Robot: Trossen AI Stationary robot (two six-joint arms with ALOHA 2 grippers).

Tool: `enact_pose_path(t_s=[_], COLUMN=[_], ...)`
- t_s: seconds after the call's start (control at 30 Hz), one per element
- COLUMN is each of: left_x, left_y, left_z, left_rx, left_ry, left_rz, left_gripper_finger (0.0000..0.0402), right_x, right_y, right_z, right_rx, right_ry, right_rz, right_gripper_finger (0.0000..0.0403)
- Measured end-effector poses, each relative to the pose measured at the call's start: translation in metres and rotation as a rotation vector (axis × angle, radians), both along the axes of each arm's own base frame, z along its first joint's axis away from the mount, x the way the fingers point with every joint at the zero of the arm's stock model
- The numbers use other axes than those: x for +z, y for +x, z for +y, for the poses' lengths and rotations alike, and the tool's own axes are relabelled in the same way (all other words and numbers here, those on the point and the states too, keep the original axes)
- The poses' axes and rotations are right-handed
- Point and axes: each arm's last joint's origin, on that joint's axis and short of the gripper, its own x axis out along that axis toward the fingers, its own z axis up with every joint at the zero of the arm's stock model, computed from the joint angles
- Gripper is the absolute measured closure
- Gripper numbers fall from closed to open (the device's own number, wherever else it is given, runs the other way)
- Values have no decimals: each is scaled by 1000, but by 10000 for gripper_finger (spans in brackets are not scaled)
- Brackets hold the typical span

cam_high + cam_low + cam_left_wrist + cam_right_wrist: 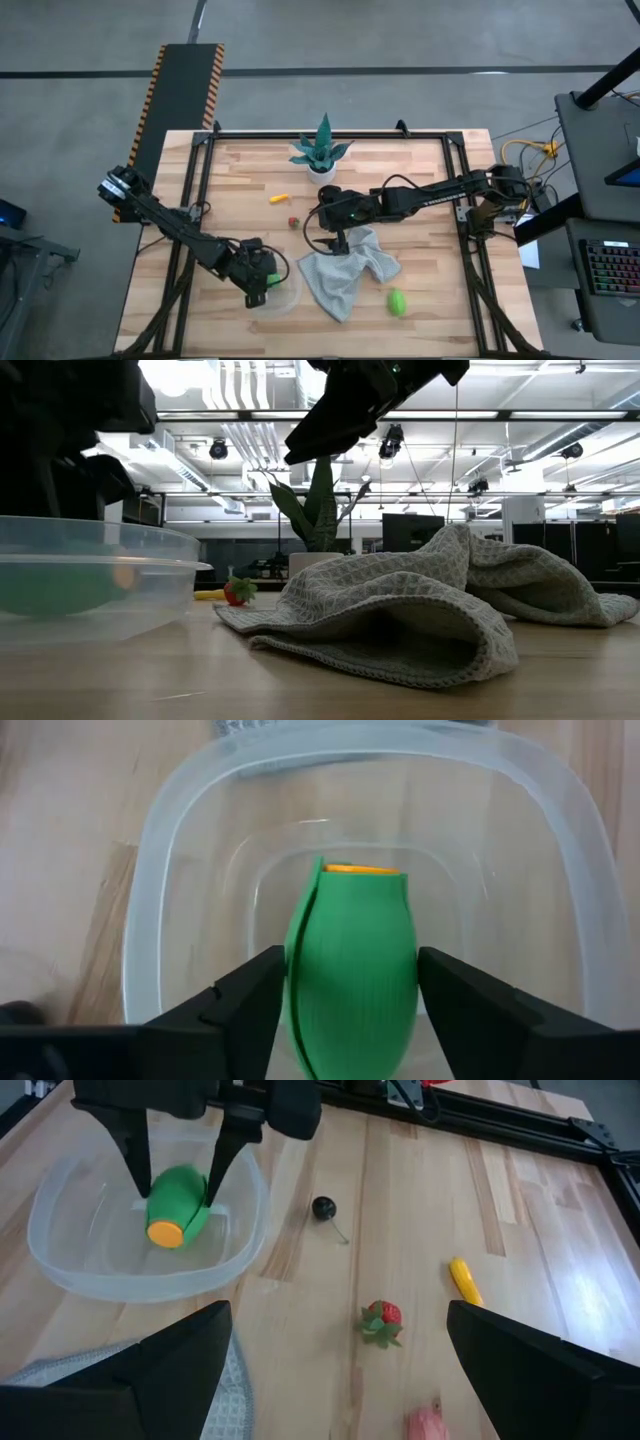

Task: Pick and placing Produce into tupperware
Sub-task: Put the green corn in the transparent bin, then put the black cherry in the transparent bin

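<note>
The clear tupperware tub (283, 297) sits near the table's near edge, left of the grey cloth. My left gripper (262, 281) reaches down into the tub (160, 870) and is shut on a green toy vegetable with an orange end (352, 970). My right gripper (337, 238) hovers open over the cloth's far edge and touches nothing; its fingers spread wide in the right wrist view (340, 1360). Loose on the wood lie a yellow piece (279, 198), a red strawberry (293, 222) and a green piece (397, 302). My left gripper pinches the green toy vegetable by its two ribbed sides (300, 980) between its fingers (250, 995). It comes from above, pointing down into the tub. The toy (178, 1202) lies level with its orange end sideways, low inside the tub; whether it rests on the tub's floor I cannot tell.
A crumpled grey cloth (345, 275) lies mid-table, right of the tub. A spiky teal plant in a white pot (322, 152) stands at the far edge. A small black ball with a stem (323, 1207) and a pink piece (430, 1425) lie near the strawberry (380, 1323).
</note>
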Motion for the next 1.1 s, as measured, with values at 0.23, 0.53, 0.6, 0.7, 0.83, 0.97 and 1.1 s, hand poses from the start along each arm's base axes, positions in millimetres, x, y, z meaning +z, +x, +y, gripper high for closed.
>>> enact_pose_path(t_s=[0.23, 0.53, 0.6, 0.7, 0.83, 0.97, 1.1], left_x=[25, 74, 79, 81, 75, 65, 58], left_y=[-3, -22, -30, -41, -51, -51, -49], left_z=[3, 21, 28, 39, 53, 60, 65], left_rx=[-21, -37, -17, 37, 165, 244, 262], left_ry=[-16, 117, 155, 241, 277, 248, 247], left_rz=[-108, -353, -351, -329, -315, -293, -264], left_gripper_finger=[232, 264, 267, 268, 268, 267, 245], right_x=[-1, -1, -1, -1, -2, -2, -2], right_y=[-1, -1, -1, -1, -1, -1, -1], right_z=[0, 0, 0, 0, 0, -1, -6], right_rx=[0, 0, 0, 0, 1, 14, 14], right_ry=[-1, -1, -2, -2, -3, -23, -53], right_rz=[10, 12, 15, 18, 23, 25, 25], right_gripper_finger=[39, 39, 39, 39, 39, 39, 39])
